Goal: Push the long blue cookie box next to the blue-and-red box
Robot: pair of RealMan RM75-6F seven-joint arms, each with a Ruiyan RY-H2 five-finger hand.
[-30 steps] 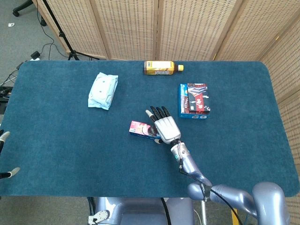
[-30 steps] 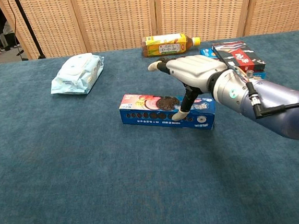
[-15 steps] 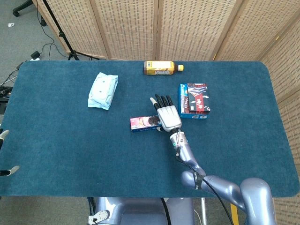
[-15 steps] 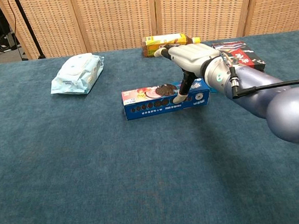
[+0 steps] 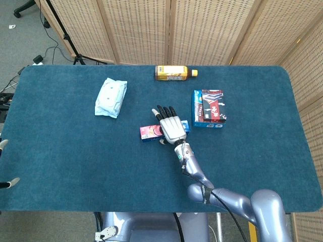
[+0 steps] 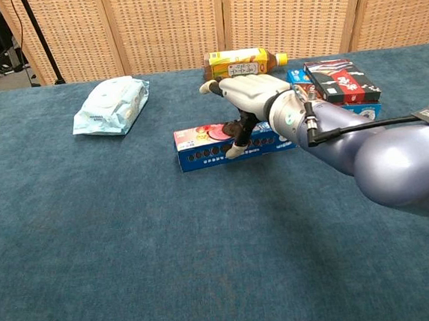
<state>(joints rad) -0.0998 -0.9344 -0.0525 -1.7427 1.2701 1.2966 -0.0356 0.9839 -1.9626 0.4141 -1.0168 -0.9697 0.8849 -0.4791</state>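
right hand (image 5: 171,128) lies flat over the long blue cookie box (image 6: 198,148), fingers (image 5: 162,112) spread and gripping nothing — thumb down its near side, apparently for sliding. box's right end sits just beside the blue-and-red box (image 5: 208,108) on the worktop (image 5: 70,151) — contact unclear.

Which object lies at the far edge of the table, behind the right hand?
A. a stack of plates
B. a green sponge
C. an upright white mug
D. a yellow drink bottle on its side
D: the yellow drink bottle lies on its side near the far edge, beyond the right hand.
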